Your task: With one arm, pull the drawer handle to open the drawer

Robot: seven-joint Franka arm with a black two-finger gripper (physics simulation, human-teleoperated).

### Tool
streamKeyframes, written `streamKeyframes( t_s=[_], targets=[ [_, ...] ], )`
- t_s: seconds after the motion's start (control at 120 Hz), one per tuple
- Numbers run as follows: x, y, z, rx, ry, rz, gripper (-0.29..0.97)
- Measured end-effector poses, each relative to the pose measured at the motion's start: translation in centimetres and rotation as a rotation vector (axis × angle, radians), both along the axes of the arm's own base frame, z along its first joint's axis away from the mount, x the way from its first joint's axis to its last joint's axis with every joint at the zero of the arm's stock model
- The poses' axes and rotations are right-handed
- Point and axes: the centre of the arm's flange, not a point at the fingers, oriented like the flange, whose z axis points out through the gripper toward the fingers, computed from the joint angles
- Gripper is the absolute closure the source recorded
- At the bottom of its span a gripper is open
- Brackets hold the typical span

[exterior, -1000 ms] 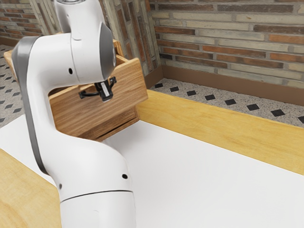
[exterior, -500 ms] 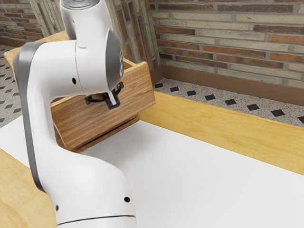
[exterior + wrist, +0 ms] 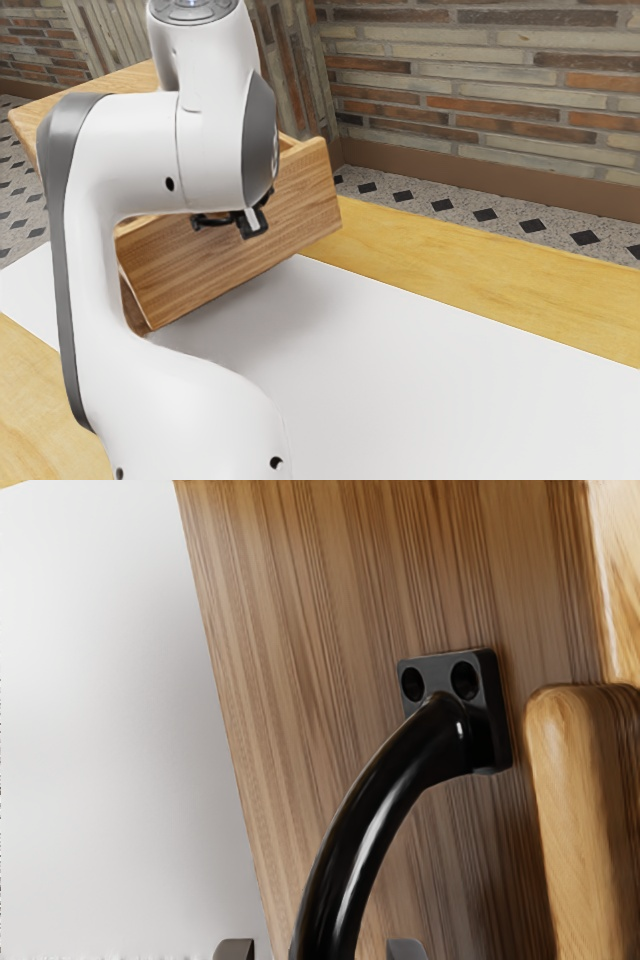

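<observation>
Pincer (image 3: 248, 222) clasping drawer handle (image 3: 375, 800), arm (image 3: 120, 250) partly hiding drawer (image 3: 300, 195)

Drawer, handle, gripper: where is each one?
Drawer (image 3: 295, 205): exterior view, on its wooden front.
Handle (image 3: 382, 815): wrist view, on the curved black bar.
Gripper (image 3: 248, 222): exterior view, at its tip by the handle.

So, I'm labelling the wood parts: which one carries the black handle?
The drawer front, the upright grained panel at the pincer; the table's wooden border lies flat and bare.
</observation>
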Motion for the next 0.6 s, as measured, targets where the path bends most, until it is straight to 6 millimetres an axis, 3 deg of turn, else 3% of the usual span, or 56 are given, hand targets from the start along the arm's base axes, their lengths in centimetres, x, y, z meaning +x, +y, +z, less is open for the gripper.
streamKeyframes(
  t_s=[0.375,0.525,0.6],
  targets=[
    [-0.1,-1.9,0.2,0.01,-0.01,0.008,0.59],
    [-1.5,-5.2,2.6,0.048,-0.049,-0.017,0.55],
    [-3.0,-8.9,6.5,0.073,-0.083,-0.086,0.41]
  ],
)
